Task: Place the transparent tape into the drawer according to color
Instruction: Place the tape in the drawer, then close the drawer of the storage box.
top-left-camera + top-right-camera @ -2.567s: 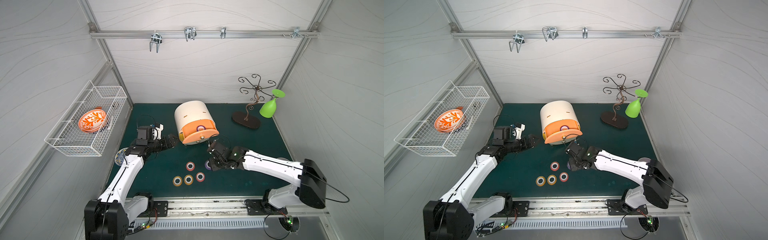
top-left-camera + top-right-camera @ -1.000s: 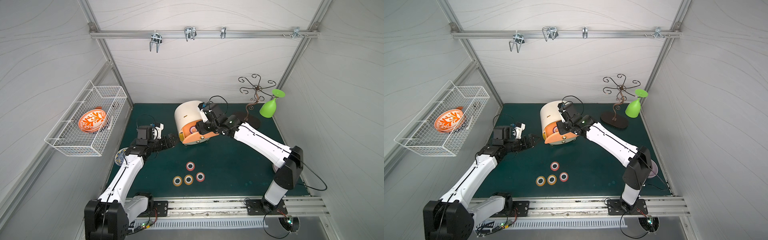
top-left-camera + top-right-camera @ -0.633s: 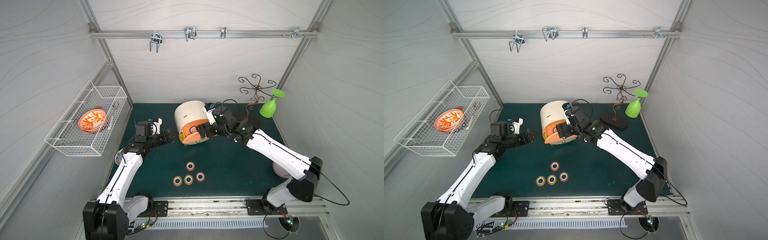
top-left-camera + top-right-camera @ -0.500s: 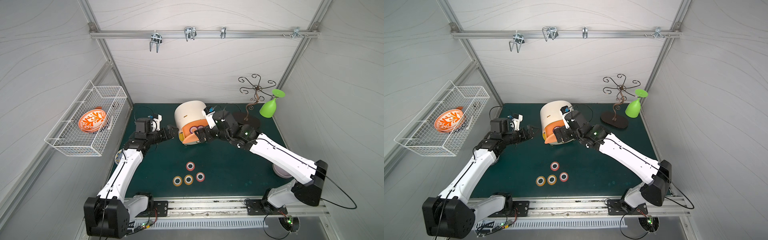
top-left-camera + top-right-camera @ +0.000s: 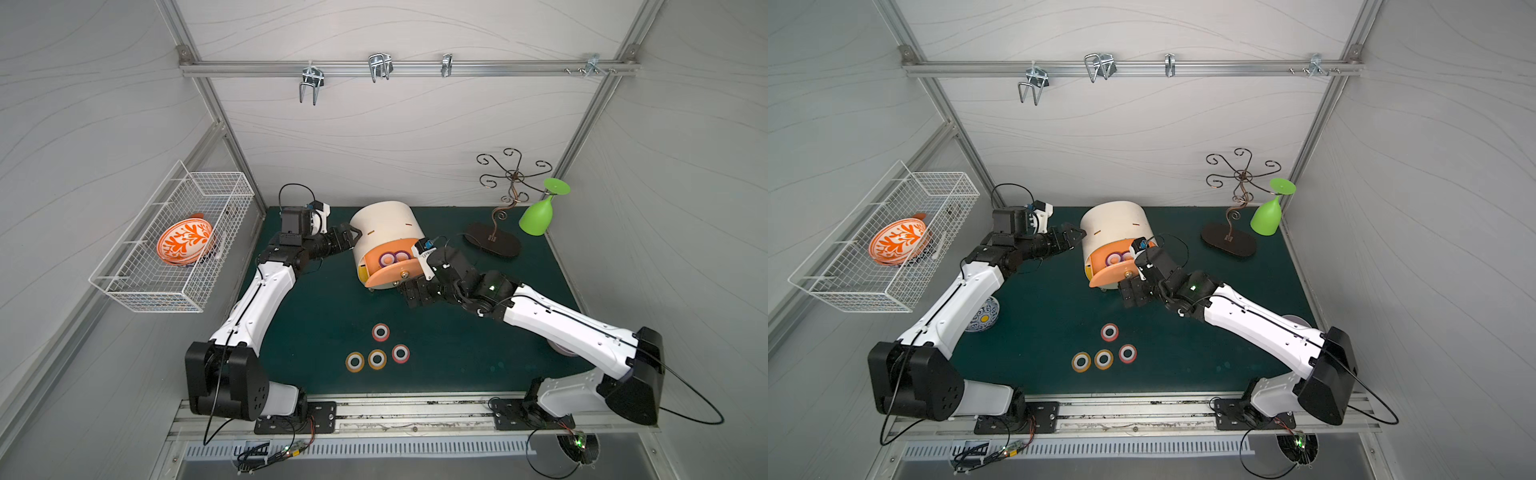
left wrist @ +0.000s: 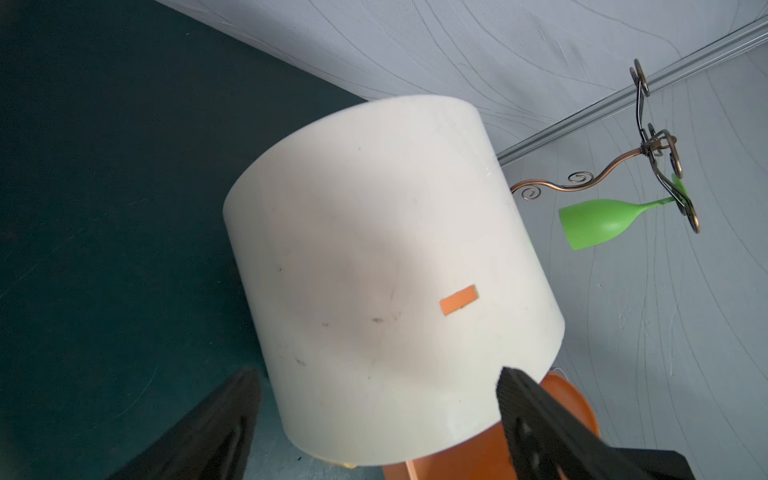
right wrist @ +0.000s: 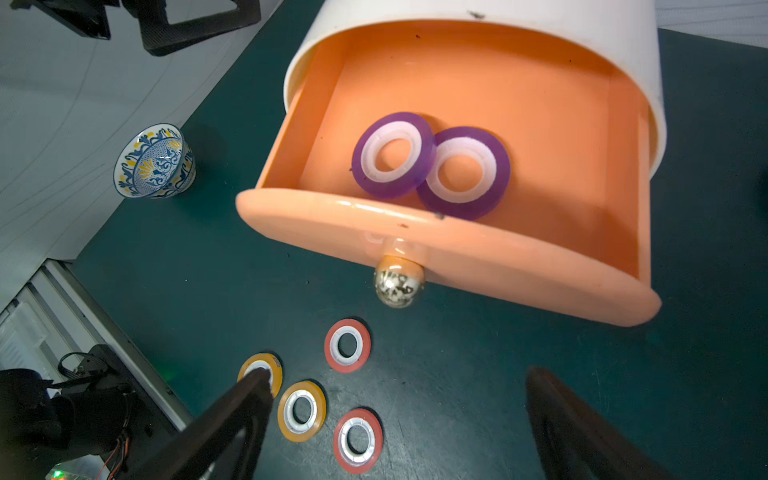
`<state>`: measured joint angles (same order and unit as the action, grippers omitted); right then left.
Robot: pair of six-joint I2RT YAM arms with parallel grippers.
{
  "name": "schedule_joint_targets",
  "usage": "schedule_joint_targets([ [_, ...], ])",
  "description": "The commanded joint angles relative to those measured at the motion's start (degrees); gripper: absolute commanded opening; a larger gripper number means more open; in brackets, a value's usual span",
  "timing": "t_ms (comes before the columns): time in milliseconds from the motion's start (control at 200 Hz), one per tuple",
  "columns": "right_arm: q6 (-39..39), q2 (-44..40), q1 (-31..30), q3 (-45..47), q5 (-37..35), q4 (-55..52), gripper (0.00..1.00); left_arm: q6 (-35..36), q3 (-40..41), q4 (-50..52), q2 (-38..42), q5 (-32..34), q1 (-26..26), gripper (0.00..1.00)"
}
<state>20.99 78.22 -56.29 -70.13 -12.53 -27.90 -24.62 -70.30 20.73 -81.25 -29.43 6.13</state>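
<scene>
Counting 2 purple rolls (image 7: 392,156) flat and touching inside the pulled-out orange drawer (image 7: 540,104). Leaves 2 red rolls (image 5: 380,332) and 2 orange rolls (image 5: 354,362) flat on the desk (image 5: 478,353), holes up, bunched together out front of the drawer. Looks like a job for the right gripper (image 7: 397,374): spread wide, holding nothing, parked just below the drawer knob (image 7: 398,286), with the bunch forward and down from it. Over at the white cabinet (image 6: 374,249), left gripper (image 6: 376,374) spread as well, straddling its side; can't tell if touching.
</scene>
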Motion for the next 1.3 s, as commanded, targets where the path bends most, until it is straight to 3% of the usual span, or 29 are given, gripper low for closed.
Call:
schedule_joint_targets([
  [0,1.35,-1.8,-0.4,0.86,-2.28,3.34,0.99,1.24,-3.93,0.45,-2.0,0.87,1.3,0.9],
  [540,0.91,1.19,0.3,5.09,-5.48,14.69,0.91,1.82,-7.49,1.99,-7.98,1.62,3.26,0.82],
  [1296,-3.18,9.27,0.75,3.01,-9.1,24.69,0.86,1.44,-6.84,1.94,-8.4,0.53,3.28,0.8],
])
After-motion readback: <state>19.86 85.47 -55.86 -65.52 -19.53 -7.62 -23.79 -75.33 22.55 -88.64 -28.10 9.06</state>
